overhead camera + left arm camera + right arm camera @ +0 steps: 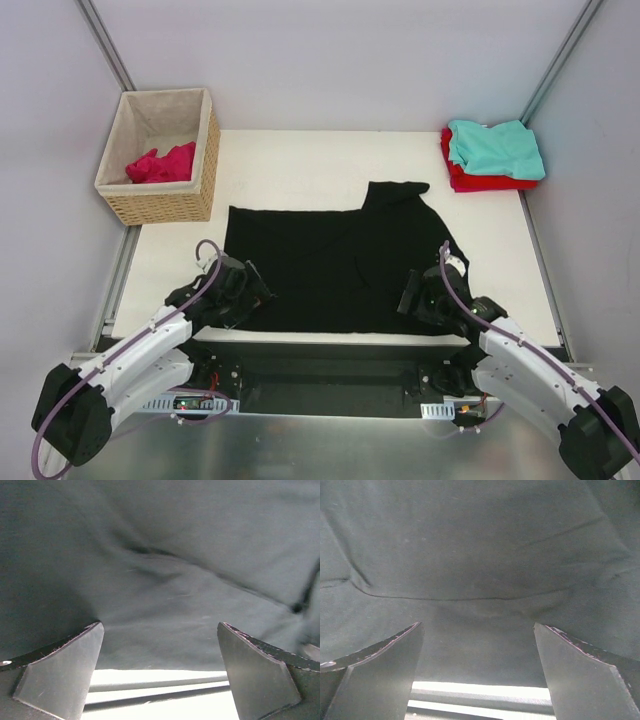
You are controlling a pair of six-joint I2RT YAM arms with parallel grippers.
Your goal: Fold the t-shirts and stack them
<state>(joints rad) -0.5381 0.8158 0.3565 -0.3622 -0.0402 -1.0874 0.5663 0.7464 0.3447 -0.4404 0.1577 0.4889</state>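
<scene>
**Table** (300, 165): white, carrying all the tees.

**Black tee** (330, 265): spread flat from the middle to the near edge, with one flap doubled back toward the far right. Only partly folded, judging by the uneven outline. Fills both wrist views (175, 555) (480, 545) with shallow creases, the hem and the near table edge showing just below.

**Basket** (165, 207): at the far left corner, holding the pink tee (162, 163), bunched and unfolded.

**Teal tee** (497, 147) over **red tee** (480, 183): folded and stacked at the far right corner.

**Left gripper** (252, 290) (160, 625): low over the black tee's near left corner, jaws wide, nothing held.

**Right gripper** (415, 295) (477, 625): low over the near right part of the same tee, jaws wide, nothing held.

**Hazards, as judged:**
- Pinching too shallowly at the hem, so the cloth slips out on the lift.
- Catching a single layer near the doubled flap, so the fold opens instead of carrying over.
- Closing or lifting unevenly between the two sides, giving a skewed crease.
- Dragging rather than lifting, so the hem goes off the near edge.
</scene>
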